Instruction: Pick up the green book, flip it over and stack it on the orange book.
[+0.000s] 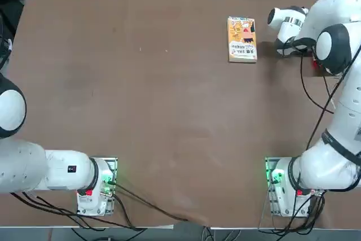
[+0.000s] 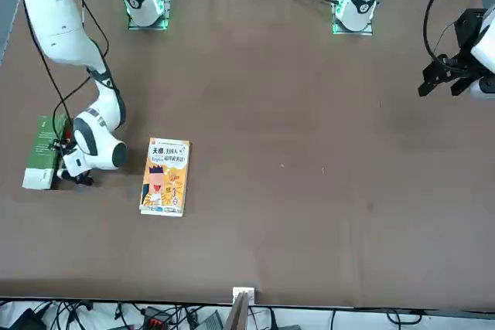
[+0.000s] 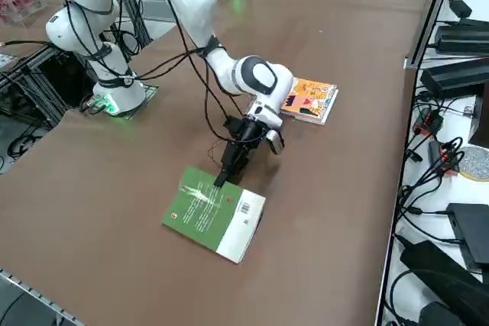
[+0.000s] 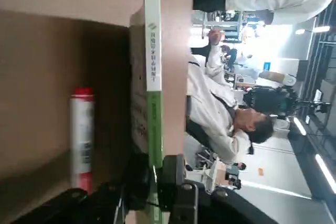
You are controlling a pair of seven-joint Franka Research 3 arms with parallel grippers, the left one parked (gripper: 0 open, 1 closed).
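Surface (image 1: pixel 141 111) first: we see a broad brown tabletop carrying two books and a red-and-white stick. Our right arm reaches out low over its far right part, and the right claw (image 3: pixel 227 169) sits down at the edge of the green book (image 3: pixel 212 212). In the wrist view the two fingers (image 4: pixel 172 174) are pressed together on that book's edge, one on either side of the thin block of pages — so we read the claw as clamped on the green book.

As for progress, we judge the task to be at its first step: the grasp is made, and the green book is held up clear of the surface, green cover with white band facing up. Flipping and stacking are left to do.

The orange book (image 1: pixel 242 39) lies flat and face up — nothing on it — well apart from the green book, on the inward side of the claw. The green book stretches away from the claw toward the surface's outer right edge.
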